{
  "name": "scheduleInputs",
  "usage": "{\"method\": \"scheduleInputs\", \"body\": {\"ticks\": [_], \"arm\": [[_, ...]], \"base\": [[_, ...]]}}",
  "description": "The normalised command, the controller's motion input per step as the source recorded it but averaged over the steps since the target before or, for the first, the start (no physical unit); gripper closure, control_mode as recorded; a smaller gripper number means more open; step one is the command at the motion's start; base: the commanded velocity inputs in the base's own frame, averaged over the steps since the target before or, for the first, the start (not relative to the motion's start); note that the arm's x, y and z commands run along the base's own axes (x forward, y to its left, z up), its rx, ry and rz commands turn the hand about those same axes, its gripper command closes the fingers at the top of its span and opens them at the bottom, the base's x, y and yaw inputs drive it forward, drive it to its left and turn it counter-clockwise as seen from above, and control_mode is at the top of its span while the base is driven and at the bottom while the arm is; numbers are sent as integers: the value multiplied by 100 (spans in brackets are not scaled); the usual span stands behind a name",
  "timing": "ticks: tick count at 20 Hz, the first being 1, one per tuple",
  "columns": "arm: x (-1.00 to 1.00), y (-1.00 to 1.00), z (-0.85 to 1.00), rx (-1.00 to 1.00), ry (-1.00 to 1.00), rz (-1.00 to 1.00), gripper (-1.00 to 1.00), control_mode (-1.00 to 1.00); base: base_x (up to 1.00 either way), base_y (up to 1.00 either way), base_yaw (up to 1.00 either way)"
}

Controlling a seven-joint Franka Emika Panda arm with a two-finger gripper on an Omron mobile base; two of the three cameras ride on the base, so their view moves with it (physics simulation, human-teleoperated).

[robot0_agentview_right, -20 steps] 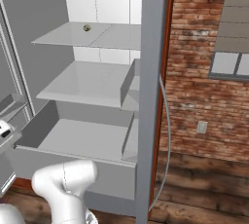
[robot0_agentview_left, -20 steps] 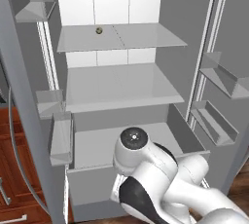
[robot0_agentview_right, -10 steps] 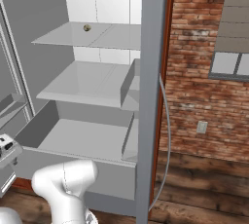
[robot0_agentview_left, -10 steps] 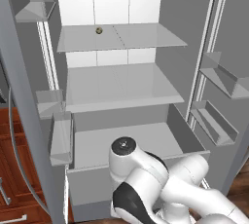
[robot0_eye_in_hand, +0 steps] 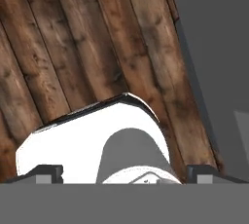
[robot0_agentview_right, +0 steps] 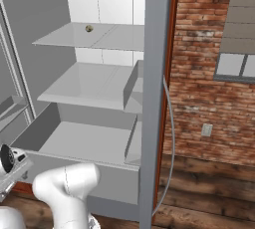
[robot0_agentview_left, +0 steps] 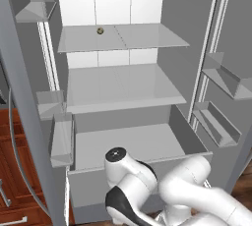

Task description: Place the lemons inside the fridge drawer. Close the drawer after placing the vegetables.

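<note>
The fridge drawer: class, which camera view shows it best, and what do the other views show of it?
The left base view shows the fridge drawer best: it looks straight into the pulled-out bin, showing its floor and both side walls. The right base view shows the drawer from the side, partly cut off by the fridge door edge. The hand view looks down at wooden floor.

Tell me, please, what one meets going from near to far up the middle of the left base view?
The robot arm → the open fridge drawer → the lower shelf → the upper shelf bearing a small round object → the white back wall.
</note>
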Motion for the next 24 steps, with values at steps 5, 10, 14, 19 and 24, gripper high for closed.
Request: {"method": "scheduleInputs", "body": {"ticks": [5,10,14,19,24], "arm": [[59,0,-44,-1,0,3,-100,-100],[69,-1,-33,0,0,1,-100,-100],[73,0,-27,0,0,1,-100,-100],[74,0,-21,0,-3,0,-100,-100],[77,0,-12,0,-3,0,-100,-100]], "base": [[0,0,0],[0,0,0],[0,0,0],[0,0,0],[0,0,0]]}}
